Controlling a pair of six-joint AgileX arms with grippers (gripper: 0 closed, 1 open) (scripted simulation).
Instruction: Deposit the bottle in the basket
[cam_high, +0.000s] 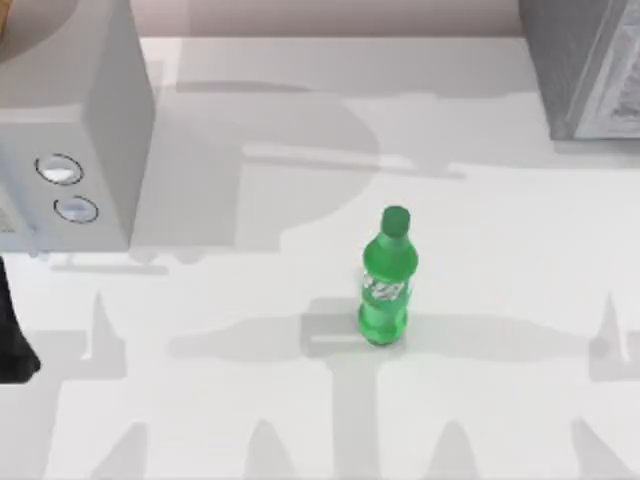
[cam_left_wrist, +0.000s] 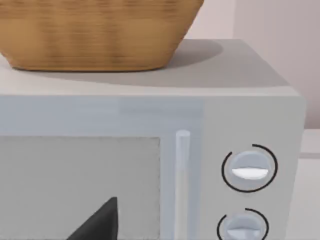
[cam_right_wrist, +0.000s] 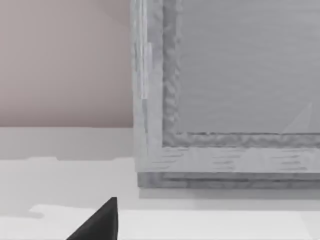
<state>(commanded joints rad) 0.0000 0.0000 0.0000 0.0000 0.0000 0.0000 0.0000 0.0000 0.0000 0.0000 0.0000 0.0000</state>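
Mid-table: one bottle (cam_high: 387, 280) upright. One basket (cam_left_wrist: 95, 35) atop microwave (cam_left_wrist: 250, 115). End effector states: cannot tell.

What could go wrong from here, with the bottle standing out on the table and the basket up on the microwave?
1. The bottle stands upright, tall and narrow, alone on the table; a glancing approach could tip it and send it rolling.
2. The basket sits on top of the microwave, so the bottle needs a high lift; too low a carry might strike the microwave's front or nudge the basket.
3. A grey box at the table's far right could obstruct a right-arm swing.
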